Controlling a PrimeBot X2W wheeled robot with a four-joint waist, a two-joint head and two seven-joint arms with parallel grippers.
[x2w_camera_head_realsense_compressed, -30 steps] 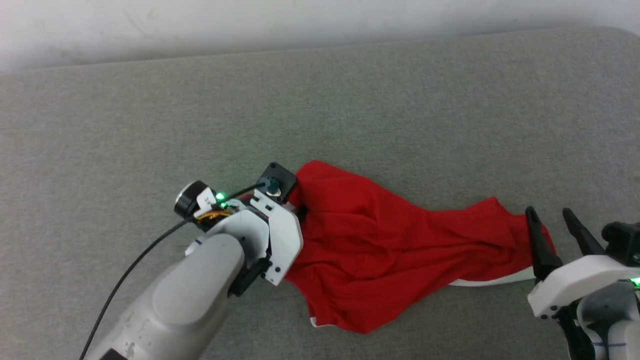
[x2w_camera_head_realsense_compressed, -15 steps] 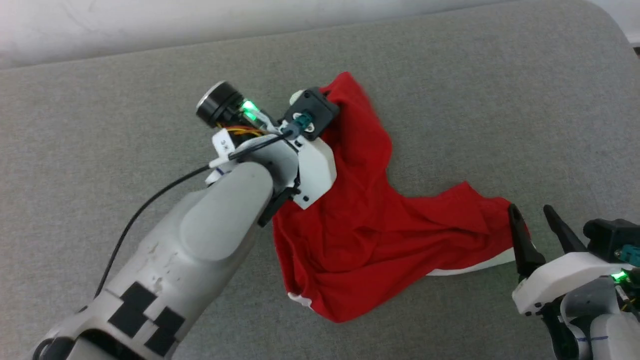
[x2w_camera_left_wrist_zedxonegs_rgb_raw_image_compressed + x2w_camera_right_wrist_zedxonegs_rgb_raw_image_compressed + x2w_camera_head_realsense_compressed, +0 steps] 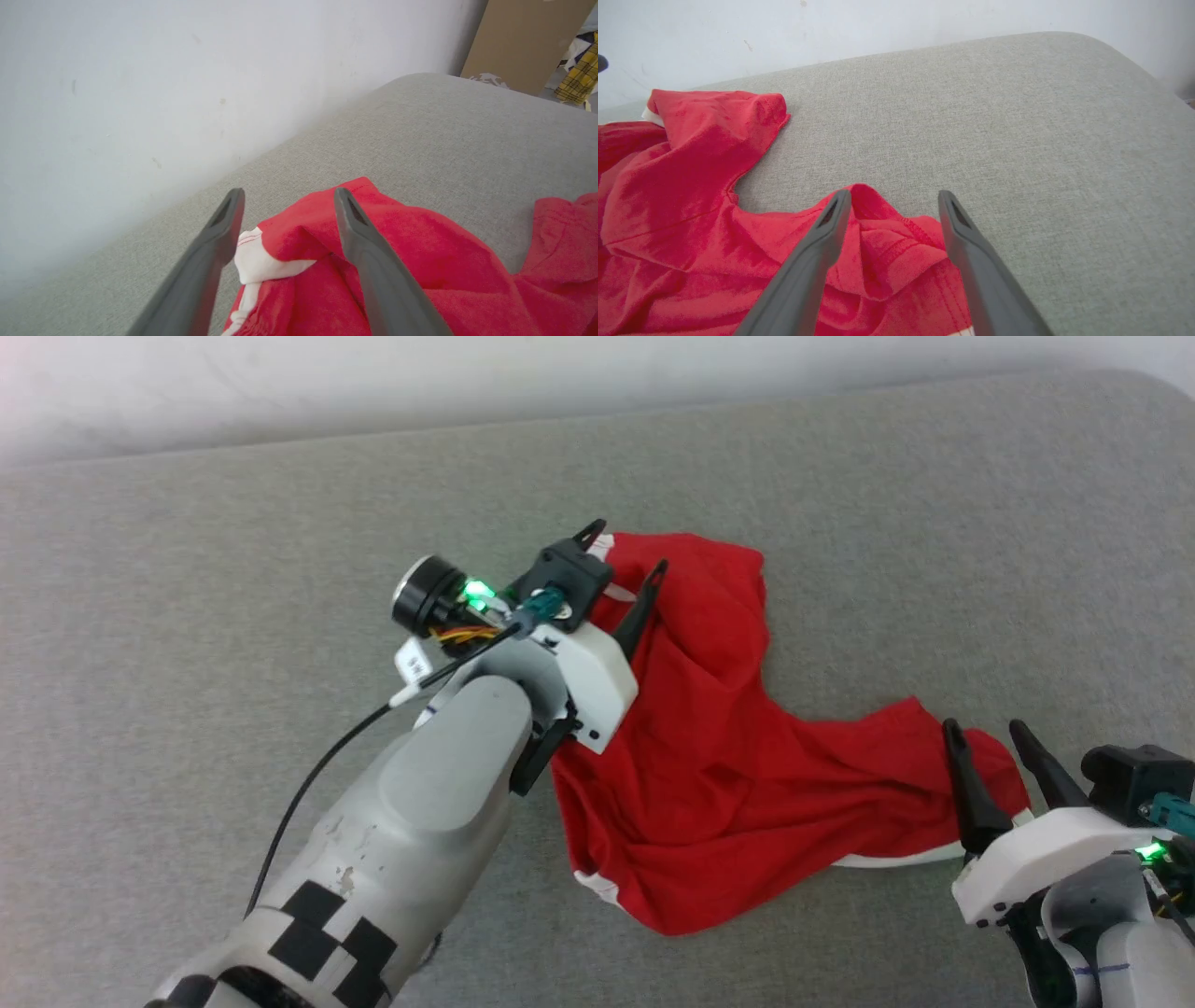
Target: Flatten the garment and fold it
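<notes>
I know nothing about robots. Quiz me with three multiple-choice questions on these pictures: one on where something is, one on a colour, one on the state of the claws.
1. Where do the crumpled red thin-fabric shorts lie?
A) on a grey woven cushioned surface
B) on a wooden floor
C) hanging from a hook

2. What colour is the trim on the shorts' corner between the fingers of the left gripper?
A) blue
B) white
C) yellow

3. How do the left gripper and the right gripper stand?
A) both shut
B) left shut, right open
C) both open

Answers:
1 A: the head view shows grey fabric all round the shorts.
2 B: the left wrist view shows a white patch there.
3 C: each wrist view shows a wide gap between the dark fingers.
</notes>
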